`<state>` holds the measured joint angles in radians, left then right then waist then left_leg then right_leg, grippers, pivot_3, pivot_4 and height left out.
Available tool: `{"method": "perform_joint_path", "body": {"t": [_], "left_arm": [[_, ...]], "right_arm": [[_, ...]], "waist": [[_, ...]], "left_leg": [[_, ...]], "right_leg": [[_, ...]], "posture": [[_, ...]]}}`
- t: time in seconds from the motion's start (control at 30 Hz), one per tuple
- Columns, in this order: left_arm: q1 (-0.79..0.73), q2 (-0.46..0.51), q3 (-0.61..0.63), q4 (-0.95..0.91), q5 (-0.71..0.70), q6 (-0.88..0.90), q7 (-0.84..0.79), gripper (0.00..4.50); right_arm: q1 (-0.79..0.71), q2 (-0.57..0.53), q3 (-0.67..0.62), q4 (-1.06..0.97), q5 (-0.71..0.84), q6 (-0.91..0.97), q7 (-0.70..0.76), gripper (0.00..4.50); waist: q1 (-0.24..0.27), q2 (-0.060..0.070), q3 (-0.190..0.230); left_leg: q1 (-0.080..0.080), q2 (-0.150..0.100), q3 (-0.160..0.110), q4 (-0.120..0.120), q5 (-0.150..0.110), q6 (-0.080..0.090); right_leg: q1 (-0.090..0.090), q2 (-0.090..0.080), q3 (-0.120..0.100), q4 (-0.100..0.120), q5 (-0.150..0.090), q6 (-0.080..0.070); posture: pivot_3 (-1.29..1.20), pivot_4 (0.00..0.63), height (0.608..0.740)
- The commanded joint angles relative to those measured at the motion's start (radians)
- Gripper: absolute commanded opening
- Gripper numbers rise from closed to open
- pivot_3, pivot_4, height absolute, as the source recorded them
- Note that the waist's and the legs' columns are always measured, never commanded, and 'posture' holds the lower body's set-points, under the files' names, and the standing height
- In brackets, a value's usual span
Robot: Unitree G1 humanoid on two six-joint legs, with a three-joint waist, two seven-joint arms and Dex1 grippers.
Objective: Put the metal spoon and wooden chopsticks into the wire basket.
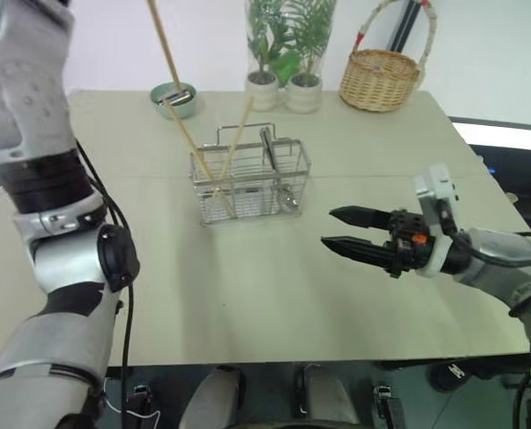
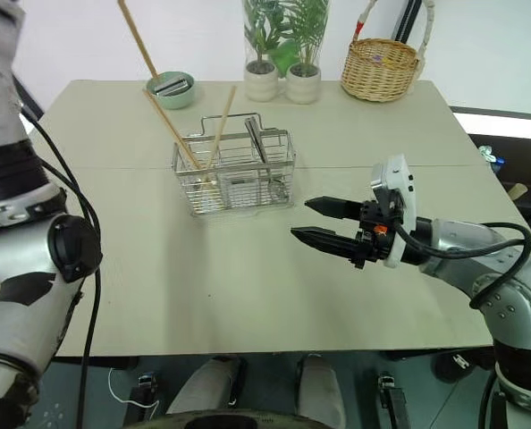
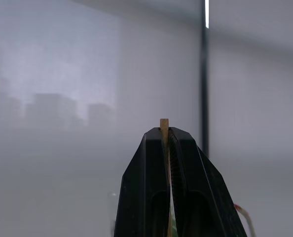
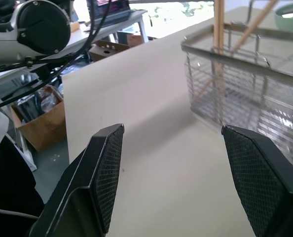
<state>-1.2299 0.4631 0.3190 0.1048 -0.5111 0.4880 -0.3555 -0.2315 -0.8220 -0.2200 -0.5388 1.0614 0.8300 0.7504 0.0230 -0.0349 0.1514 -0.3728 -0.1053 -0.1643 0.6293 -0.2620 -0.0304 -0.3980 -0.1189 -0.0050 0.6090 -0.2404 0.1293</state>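
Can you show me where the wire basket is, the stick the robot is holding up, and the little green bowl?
wire basket (image 1: pixel 248 183): left eye view, on its front mesh wall.
held chopstick (image 1: pixel 164 45): left eye view, on the shaft raised above the table.
green bowl (image 2: pixel 171 92): right eye view, on its front rim.

Three wooden chopsticks (image 1: pixel 165 46) are countable: one raised at the far left and two leaning in the single wire basket (image 1: pixel 250 184). One metal spoon (image 1: pixel 290 198) lies low in that basket's right end. At the far edge of the one table (image 1: pixel 274 286) stand one green bowl (image 1: pixel 174 98), two potted plants (image 1: pixel 283 54), and one wicker basket (image 1: pixel 380 79) on the right.
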Motion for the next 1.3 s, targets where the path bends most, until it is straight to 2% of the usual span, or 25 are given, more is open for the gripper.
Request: {"method": "perform_joint_path", "body": {"t": [0.03,0.3,0.6,0.73,0.93,1.07,1.2,1.3], "left_arm": [[0.048,0.006,-0.008,-0.042,-0.027,0.030,-0.024,0.03],[0.209,-0.090,-0.021,-0.105,-0.069,0.040,-0.003,0.03],[0.352,-0.131,-0.098,-0.137,-0.015,-0.005,-0.019,0.03],[0.392,-0.156,-0.103,-0.156,-0.019,-0.011,-0.007,1.45],[0.404,-0.154,-0.086,-0.198,-0.053,0.012,-0.005,4.48],[0.381,-0.070,-0.062,-0.217,-0.108,0.089,-0.057,4.48],[0.412,0.178,-0.058,-0.247,-0.132,0.140,-0.269,4.48],[0.510,0.394,-0.041,-0.263,-0.134,0.141,-0.478,4.48]], "right_arm": [[0.010,0.006,-0.039,-0.041,0.005,-0.025,-0.016,3.27],[0.038,0.012,-0.053,-0.063,0.012,-0.033,-0.042,3.27],[0.026,0.011,-0.063,-0.054,0.028,-0.027,-0.058,3.27],[0.015,0.008,-0.062,-0.045,0.031,-0.025,-0.060,3.27],[0.002,-0.008,-0.054,-0.023,0.003,-0.030,-0.034,3.27],[-0.018,-0.028,-0.039,0.019,-0.067,-0.060,0.006,3.27],[-0.054,-0.080,-0.019,0.114,-0.190,-0.130,0.094,3.27],[-0.091,-0.105,0.005,0.195,-0.265,-0.182,0.155,3.27]], "waist": [[-0.009,0.000,0.000],[-0.008,0.000,0.000],[-0.008,0.000,0.000],[-0.008,0.000,0.000],[-0.008,0.000,0.000],[-0.011,0.000,0.000],[-0.014,0.002,0.001],[-0.019,0.006,0.001]], "left_leg": [[0.000,0.000,0.000,0.000,0.000,0.000],[-0.001,0.000,-0.001,0.001,0.000,0.000],[0.000,0.000,-0.001,0.000,0.000,0.000],[-0.001,0.000,-0.001,0.000,0.000,0.000],[-0.001,0.000,-0.001,0.000,0.000,0.000],[-0.001,0.000,-0.001,0.000,0.000,0.000],[-0.001,0.001,0.000,-0.001,0.000,0.000],[0.000,0.001,0.001,-0.003,0.000,0.000]], "right_leg": [[0.000,0.000,0.000,0.001,0.000,0.000],[0.000,0.000,0.000,0.000,0.000,0.000],[0.001,0.000,0.000,-0.001,0.000,0.000],[0.001,0.000,0.000,-0.001,0.000,0.000],[0.001,0.000,0.000,-0.001,0.000,0.000],[0.001,0.000,0.000,-0.001,0.000,0.000],[-0.002,0.001,0.000,-0.001,0.000,0.000],[-0.002,0.001,0.000,-0.001,0.000,-0.001]], "posture": [[0.00,0.150,0.700],[0.00,0.150,0.700],[0.00,0.150,0.700],[0.00,0.150,0.700],[0.00,0.150,0.700],[0.00,0.150,0.700],[0.00,0.150,0.700],[0.00,0.150,0.700]]}}
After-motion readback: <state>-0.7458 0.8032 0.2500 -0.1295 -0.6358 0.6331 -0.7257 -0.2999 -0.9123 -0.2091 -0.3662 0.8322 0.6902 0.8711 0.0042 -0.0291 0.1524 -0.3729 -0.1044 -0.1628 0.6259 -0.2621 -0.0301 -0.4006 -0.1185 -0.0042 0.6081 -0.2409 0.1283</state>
